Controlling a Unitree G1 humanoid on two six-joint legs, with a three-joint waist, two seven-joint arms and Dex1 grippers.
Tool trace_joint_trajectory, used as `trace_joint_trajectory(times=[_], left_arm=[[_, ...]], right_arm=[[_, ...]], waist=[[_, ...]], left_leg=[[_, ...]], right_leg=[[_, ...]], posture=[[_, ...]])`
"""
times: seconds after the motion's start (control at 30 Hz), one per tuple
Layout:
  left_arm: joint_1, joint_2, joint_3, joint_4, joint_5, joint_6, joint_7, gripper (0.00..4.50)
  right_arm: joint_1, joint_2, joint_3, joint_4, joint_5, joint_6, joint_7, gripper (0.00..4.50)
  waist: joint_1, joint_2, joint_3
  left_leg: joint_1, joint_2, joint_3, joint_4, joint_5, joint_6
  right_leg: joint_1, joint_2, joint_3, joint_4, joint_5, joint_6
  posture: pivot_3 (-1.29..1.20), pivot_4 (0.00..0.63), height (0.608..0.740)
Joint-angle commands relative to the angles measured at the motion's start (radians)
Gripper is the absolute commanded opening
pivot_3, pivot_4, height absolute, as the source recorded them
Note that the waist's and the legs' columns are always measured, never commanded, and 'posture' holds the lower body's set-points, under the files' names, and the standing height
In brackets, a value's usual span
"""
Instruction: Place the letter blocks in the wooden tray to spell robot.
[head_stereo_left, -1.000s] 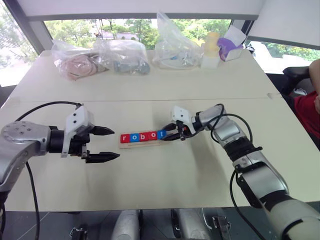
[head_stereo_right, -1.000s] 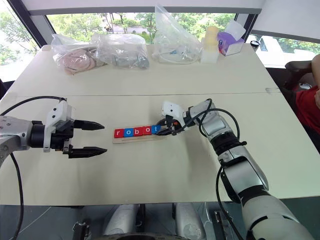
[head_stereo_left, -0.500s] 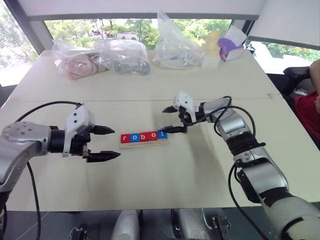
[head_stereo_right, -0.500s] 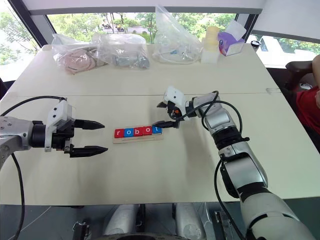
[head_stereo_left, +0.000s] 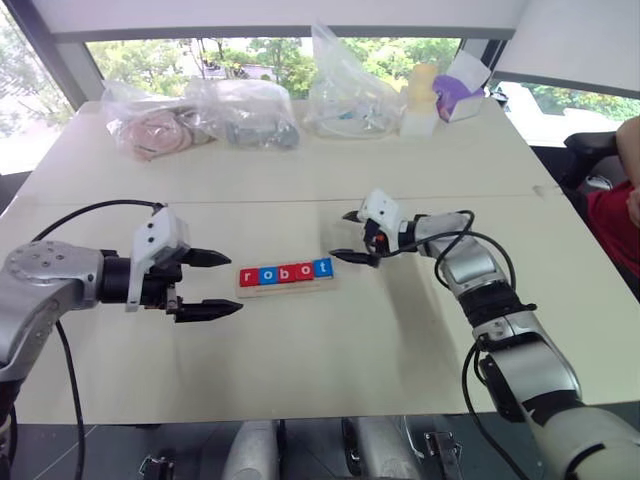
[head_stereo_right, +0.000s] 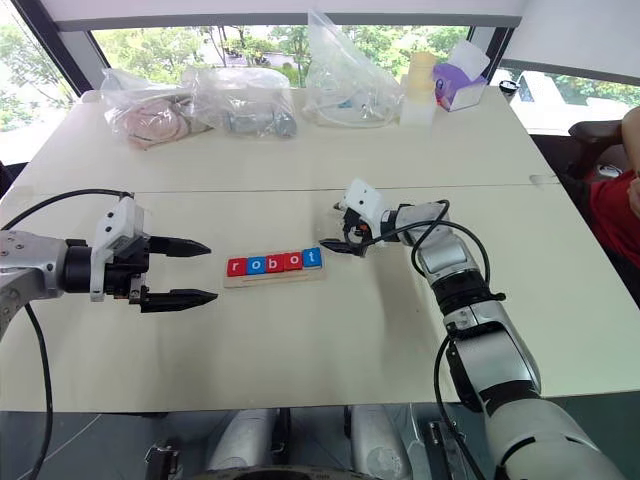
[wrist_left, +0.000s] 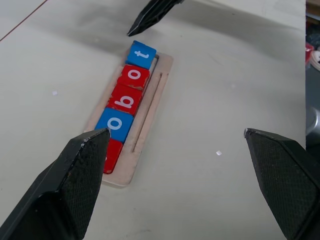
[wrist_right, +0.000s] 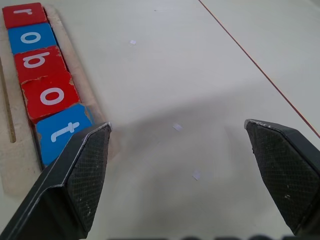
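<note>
Resting in pale wooden tray (head_stereo_left: 287, 287) mid-table (head_stereo_left: 330, 340): five flat square letter blocks (head_stereo_left: 286, 272) (red r, blue o, red b, red o, blue t). Right pincer (head_stereo_left: 352, 237) released, black textured fingers spread beside t end. Left pincer (head_stereo_left: 215, 284) released, near r end, apart.

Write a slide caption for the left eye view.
Letter blocks spell robot in the wooden tray, both grippers open.

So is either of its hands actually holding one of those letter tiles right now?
No. Both the left hand and the right hand are open and empty. All five letter blocks lie in the wooden tray.
</note>
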Motion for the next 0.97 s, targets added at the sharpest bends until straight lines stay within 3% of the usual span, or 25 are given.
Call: trace_joint_trajectory(times=[0.03, 0.3, 0.5, 0.73, 0.97], left_arm=[[-0.005, 0.003, 0.014, -0.016, -0.007, -0.002, -0.002, 4.50], [0.006, 0.003, 0.025, -0.019, -0.009, 0.002, 0.005, 4.50], [0.039, -0.003, 0.049, -0.003, -0.021, 0.020, 0.020, 4.50], [0.218, 0.017, 0.175, -0.006, 0.007, -0.012, 0.013, 4.50], [0.326, -0.071, 0.311, -0.051, -0.047, 0.064, 0.127, 4.50]], right_arm=[[-0.008, 0.015, 0.000, 0.014, 0.003, -0.031, 0.001, 4.41], [-0.002, 0.024, 0.012, 0.027, -0.005, -0.044, 0.010, 4.41], [-0.049, -0.007, -0.058, 0.040, 0.002, -0.056, -0.096, 4.41], [0.113, -0.129, -0.115, -0.319, 0.077, 0.180, -0.054, 4.41], [0.518, -0.304, -0.253, -0.965, 0.366, 0.699, -0.008, 4.41]], waist=[[0.000, 0.000, 0.000], [-0.001, 0.000, 0.000], [0.000, 0.000, 0.000], [0.003, 0.000, 0.000], [0.018, 0.001, 0.000]], left_leg=[[0.000, 0.000, 0.000, 0.000, 0.000, 0.000], [0.000, 0.000, 0.000, 0.000, 0.000, 0.000], [0.000, 0.000, 0.000, 0.000, 0.000, 0.000], [0.000, 0.000, -0.001, -0.001, 0.000, 0.000], [0.001, 0.000, -0.002, -0.001, 0.000, 0.000]], right_leg=[[0.000, 0.000, 0.000, 0.000, 0.000, 0.000], [0.000, 0.000, 0.000, 0.000, 0.000, 0.000], [0.000, 0.000, 0.000, 0.000, 0.000, 0.000], [0.000, -0.001, 0.000, -0.001, 0.000, 0.000], [0.002, -0.003, 0.000, -0.002, 0.000, 0.000]], posture=[[0.00, 0.150, 0.735], [0.00, 0.150, 0.735], [0.00, 0.150, 0.735], [0.00, 0.150, 0.735], [0.00, 0.150, 0.735]])
